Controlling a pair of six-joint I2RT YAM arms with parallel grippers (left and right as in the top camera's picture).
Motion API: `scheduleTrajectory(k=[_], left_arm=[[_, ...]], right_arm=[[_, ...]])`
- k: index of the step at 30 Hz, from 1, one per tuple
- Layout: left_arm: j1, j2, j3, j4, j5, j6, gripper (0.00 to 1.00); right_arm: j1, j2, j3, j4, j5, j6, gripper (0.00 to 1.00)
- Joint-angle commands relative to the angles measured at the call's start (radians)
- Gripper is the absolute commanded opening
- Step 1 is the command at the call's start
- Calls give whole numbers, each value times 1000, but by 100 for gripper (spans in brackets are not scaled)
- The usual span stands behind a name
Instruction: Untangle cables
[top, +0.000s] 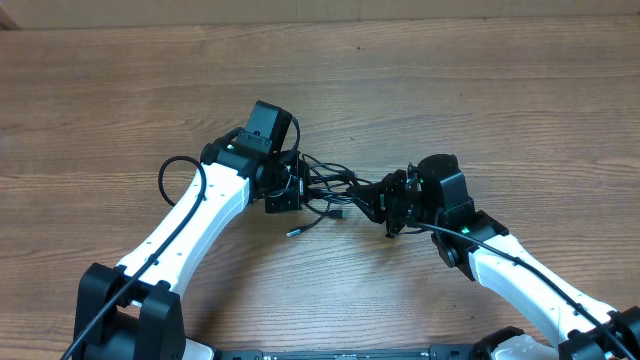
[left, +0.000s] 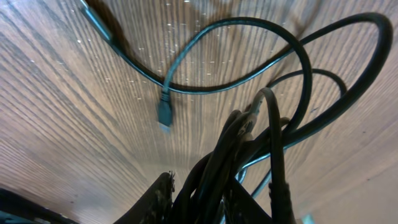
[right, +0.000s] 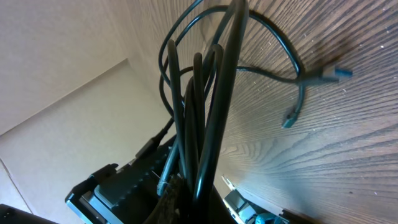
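Note:
A tangle of black cables (top: 335, 192) hangs between my two grippers at the middle of the wooden table. My left gripper (top: 292, 187) is partly open around the left end of the bundle. My right gripper (top: 385, 203) is shut on the right end. In the left wrist view the cable strands (left: 249, 155) rise from my jaws (left: 205, 202) and loop over the wood; a loose plug (left: 164, 115) dangles. In the right wrist view the strands (right: 208, 106) run up from my jaws (right: 199, 199), and two loose plugs (right: 291, 117) (right: 336, 73) lie near the table.
A loose cable end with a plug (top: 300, 229) lies on the table (top: 450, 90) below the bundle. A black loop of the left arm's own cable (top: 172, 172) sticks out to the left. A cardboard wall shows in the right wrist view (right: 68, 93).

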Motion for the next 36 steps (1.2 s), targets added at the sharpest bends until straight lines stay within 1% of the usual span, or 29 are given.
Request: scheduleTrajectory(k=[1,4,7,9,10,12,14,15,16,19,22,25,27,29,30,31,33,36], left_arm=[[28,-20,-3,29,-45,-64,30],[29,-20,-3,49,-45,-64,35],[29,-20,-3,78,-45,-64,38],[29,-20,-3,101,-45,-64,38],[29,-20,-3,111,-44,-64,38],[29,-20,-3,134,-33,-64,38],[29,-20,-3,140,-34,-64,40],[29,-20,-3,140,-34,-64,43],[29,-20,-3,140,-34,-64,49],[29,-20,-3,143,-27,-64,57],[29,-20,-3,156,0,-62,64],[29,-20,-3,154,-2,-34,76],[29,-20,-3,153,-13,21,85],[29,-20,-3,153,-35,95,88],[29,-20,-3,153,-70,208,93],[29,-20,-3,151,-82,267,95],[29,-20,-3,150,-88,423,100],[29,-20,-3,150,-86,628,100]], right_arm=[[1,-25,20,-5,-40,-10,4],[1,-25,20,-9,-40,-98,4],[1,-25,20,-24,-40,-186,4],[1,-25,20,-24,-35,-303,4],[1,-24,20,-24,-34,-338,4],[1,-24,20,-24,-32,-467,4],[1,-24,20,-32,-32,-566,4],[1,-24,20,-37,-31,-605,4],[1,-24,20,-51,-31,-654,4],[1,-24,20,-83,-27,-736,4],[1,-24,20,-128,19,-768,5],[1,-24,20,-152,48,-773,5],[1,-24,20,-151,48,-815,5],[1,-24,20,-152,48,-857,5],[1,-24,20,-152,48,-910,5],[1,-24,20,-154,48,-940,5],[1,-24,20,-167,48,-1023,5],[1,-24,20,-194,49,-1143,5]])
